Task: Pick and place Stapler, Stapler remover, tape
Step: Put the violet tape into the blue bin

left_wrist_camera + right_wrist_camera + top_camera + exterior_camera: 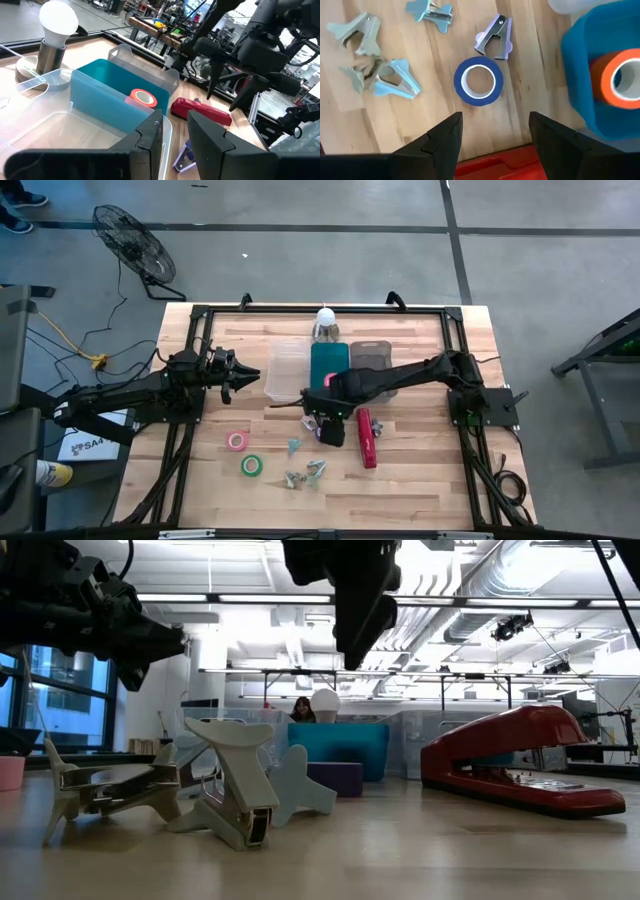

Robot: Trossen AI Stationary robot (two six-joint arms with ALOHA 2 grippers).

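Two grippers: both empty, fingers spread.
Right gripper (492, 137): hangs above the tabletop's middle, pointing down; wide gap between its dark, flat-faced fingers, nothing between them.
Below the right gripper: a blue tape roll (478, 80), a smooth ring with a pale hollow centre, lying flat on the wood; a lilac claw-shaped staple remover (495, 36) just beside it.
Stapler (366, 437): long, narrow, glossy red with dark parts, flat on the tabletop just beside the right gripper, on the side toward the right edge.
Right arm: reaches from its base by the right edge across toward the middle, elbow raised.
Teal bin (328, 362): smooth plastic, rectangular, toward the far edge; an orange tape roll (619, 80) lies inside it.
Neighbouring bins: a clear one (284, 367) on the teal bin's left, a smoky grey one (369, 358) on its right.
Loose tape: pink roll (237, 441) and green roll (252, 466) lie apart, left of centre toward the near edge.
Other removers: pale silvery-blue claws (305, 473) clustered near the near edge.
Left gripper (250, 372): held level at the clear bin's left side, fingers apart.
Bulb (325, 323): white, rounded, on a metal base at the far edge.
Tabletop (420, 480): pale wooden planks.
Writing: a white sheet (92, 444) on the floor reads partly "SA".
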